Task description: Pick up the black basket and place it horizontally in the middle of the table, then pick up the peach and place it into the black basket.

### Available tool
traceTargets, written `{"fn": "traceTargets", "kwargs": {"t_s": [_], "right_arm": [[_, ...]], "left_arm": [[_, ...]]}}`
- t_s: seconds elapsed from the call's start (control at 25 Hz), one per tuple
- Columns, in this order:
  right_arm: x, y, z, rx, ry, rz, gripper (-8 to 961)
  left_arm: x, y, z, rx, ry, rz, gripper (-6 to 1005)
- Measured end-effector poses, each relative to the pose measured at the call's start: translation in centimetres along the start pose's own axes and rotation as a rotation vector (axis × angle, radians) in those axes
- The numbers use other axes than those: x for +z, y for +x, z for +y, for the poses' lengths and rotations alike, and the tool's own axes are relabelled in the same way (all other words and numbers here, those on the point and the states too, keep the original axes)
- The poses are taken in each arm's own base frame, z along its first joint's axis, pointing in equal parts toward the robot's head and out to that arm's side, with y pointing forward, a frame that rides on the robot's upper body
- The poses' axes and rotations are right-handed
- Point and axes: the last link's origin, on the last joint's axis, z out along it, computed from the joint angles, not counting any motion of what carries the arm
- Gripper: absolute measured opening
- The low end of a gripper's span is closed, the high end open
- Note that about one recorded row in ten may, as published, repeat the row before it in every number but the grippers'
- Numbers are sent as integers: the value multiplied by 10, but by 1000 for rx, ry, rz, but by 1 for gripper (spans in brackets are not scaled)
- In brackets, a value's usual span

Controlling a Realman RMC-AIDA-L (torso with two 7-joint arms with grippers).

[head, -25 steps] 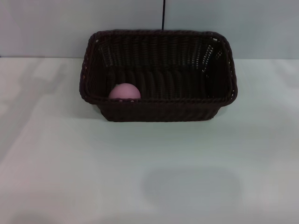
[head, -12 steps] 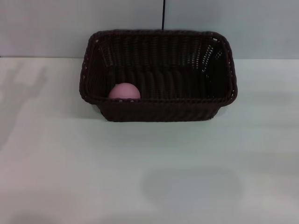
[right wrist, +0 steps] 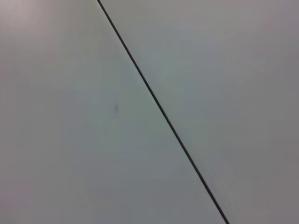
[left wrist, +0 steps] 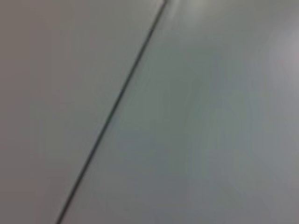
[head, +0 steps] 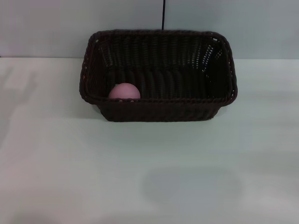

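Only partly visible — peach (head: 124, 91) behind basket rim (head: 159, 100)

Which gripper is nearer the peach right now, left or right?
Cannot tell: neither gripper shows in the head view, and both wrist views show only a blank surface with a dark seam. The peach sits in the black basket, toward its left end, unheld.

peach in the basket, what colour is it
Pale pink. The peach shows best in the head view, inside the black basket by its near wall.
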Motion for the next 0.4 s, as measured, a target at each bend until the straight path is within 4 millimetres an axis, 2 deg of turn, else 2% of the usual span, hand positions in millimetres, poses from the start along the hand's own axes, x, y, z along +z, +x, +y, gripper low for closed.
{"fn": "traceTargets", "kwargs": {"t_s": [0.08,0.4], "right_arm": [[1,0,1,1,-1,-2,531],[1,1,1,2,-1,-2,531]], "left_arm": [[-8,3,-3,-4,33,25,800],[-14,3,-3,-7,45,24,800]]}}
